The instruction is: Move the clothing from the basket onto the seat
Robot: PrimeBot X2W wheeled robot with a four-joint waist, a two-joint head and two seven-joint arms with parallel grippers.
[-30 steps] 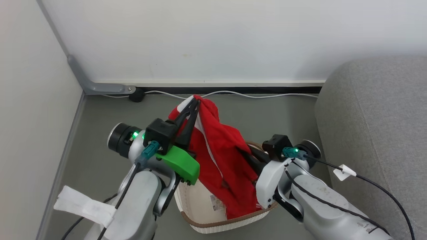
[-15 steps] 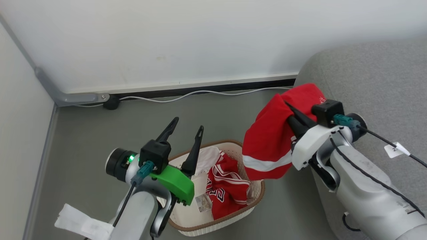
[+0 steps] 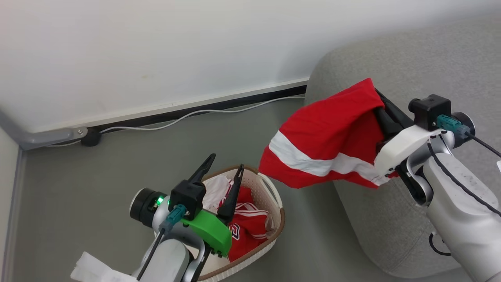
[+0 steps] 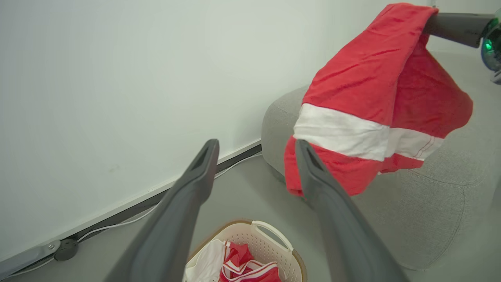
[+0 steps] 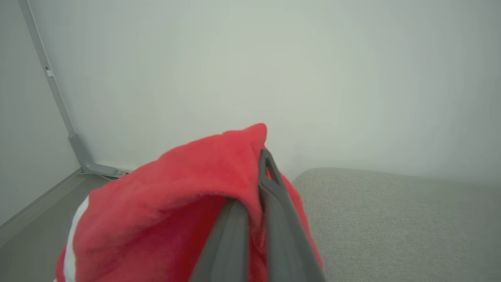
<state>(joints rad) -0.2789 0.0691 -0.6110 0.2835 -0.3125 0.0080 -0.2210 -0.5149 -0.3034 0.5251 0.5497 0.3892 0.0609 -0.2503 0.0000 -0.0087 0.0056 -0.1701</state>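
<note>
Red garment (image 3: 325, 141), white band near hem: airborne beside rounded end of seat (image 3: 411, 51), not yet over cushion. Long axis slants from grip pt down toward basket (image 3: 278, 203); hem lowest. R end effector (image 3: 381, 102) clenched on top fold. L end effector (image 3: 227, 161) released above basket, jersey (image 3: 246, 231) inside. Step: carry. Next, est.: swing over seat, let go.

Red clothing (image 3: 332, 125) (white band), cream basket (image 4: 256, 241), grey seat (image 3: 411, 58)

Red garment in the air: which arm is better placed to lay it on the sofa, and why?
Right. The right gripper is shut on the garment, at the sofa's edge. The left gripper stands open and empty over the basket.
</note>
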